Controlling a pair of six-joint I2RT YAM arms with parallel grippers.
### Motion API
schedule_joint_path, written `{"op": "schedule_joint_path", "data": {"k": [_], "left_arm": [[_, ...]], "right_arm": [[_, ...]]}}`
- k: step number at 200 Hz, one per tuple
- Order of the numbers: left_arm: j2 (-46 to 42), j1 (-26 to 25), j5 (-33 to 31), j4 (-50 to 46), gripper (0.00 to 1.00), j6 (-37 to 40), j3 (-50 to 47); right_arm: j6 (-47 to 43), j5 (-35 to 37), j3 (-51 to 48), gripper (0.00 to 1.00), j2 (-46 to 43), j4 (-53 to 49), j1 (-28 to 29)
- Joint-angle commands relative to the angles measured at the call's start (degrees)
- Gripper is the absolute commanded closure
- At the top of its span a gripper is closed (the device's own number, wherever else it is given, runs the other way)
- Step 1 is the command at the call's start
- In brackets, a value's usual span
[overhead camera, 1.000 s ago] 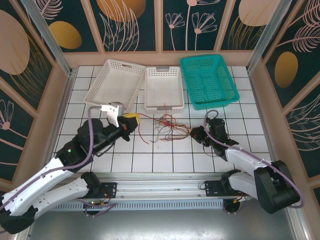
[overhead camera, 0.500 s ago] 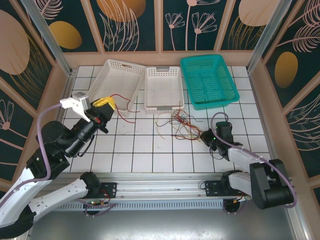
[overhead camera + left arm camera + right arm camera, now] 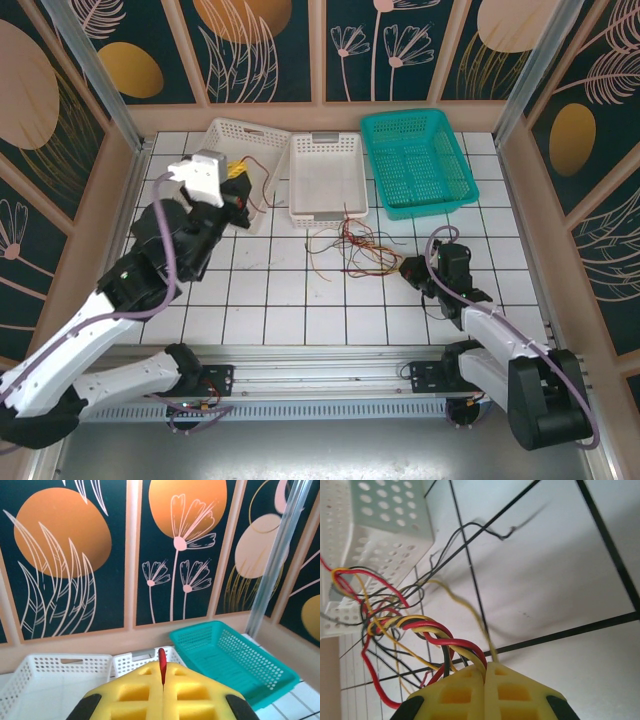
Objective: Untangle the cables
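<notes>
The cables (image 3: 345,245) lie as a loose tangle of red, black and yellow wires on the white tiles in front of the middle basket. My right gripper (image 3: 408,268) sits low at the tangle's right end. In the right wrist view it (image 3: 485,667) is shut on a twisted red, yellow and black strand (image 3: 437,630). My left gripper (image 3: 235,182) is raised over the left white basket (image 3: 240,123). Its yellow fingers (image 3: 163,669) are shut on one red cable (image 3: 161,659), whose tip pokes up between them. The rest of that cable (image 3: 266,185) curls down beside the gripper.
Three baskets stand in a row at the back: the left white one, tilted, a middle white one (image 3: 327,138) and a teal one (image 3: 405,116). Patterned walls and metal posts close in the table on three sides.
The left arm rose and moved toward the back, drawing a red cable away from the tangle. The right gripper shifted slightly right, still holding its strand.
</notes>
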Motion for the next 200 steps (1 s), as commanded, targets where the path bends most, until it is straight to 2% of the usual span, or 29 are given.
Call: {"op": "schedule_joint_path", "data": {"k": [1, 26, 62, 92, 116, 200], "left_arm": [[4.5, 1.6, -1.1, 3.7, 1.00, 5.1, 4.0], [9.6, 7.7, 4.3, 4.4, 1.00, 4.1, 7.0], [17.2, 13.8, 6.1, 5.5, 1.00, 4.4, 10.5], [21.8, 22.4, 10.1, 6.8, 1.00, 1.7, 12.2], [25.0, 27.2, 12.5, 7.2, 1.00, -0.1, 13.2], [27.4, 30.0, 12.6, 10.0, 1.00, -1.5, 8.7]], "right_arm": [[-3.1, -2.9, 0.3, 1.00, -3.5, -2.2, 0.4], [-4.5, -3.1, 1.0, 1.00, -7.8, -4.5, 0.6], [-6.4, -4.5, 2.6, 1.00, -12.5, -7.2, 0.8], [-8.0, -7.2, 3.8, 1.00, -14.8, -8.3, 1.1], [-9.0, -9.0, 4.2, 1.00, -16.7, -8.5, 1.7], [-10.5, -12.2, 6.9, 1.00, -21.8, -9.7, 2.9]]}}
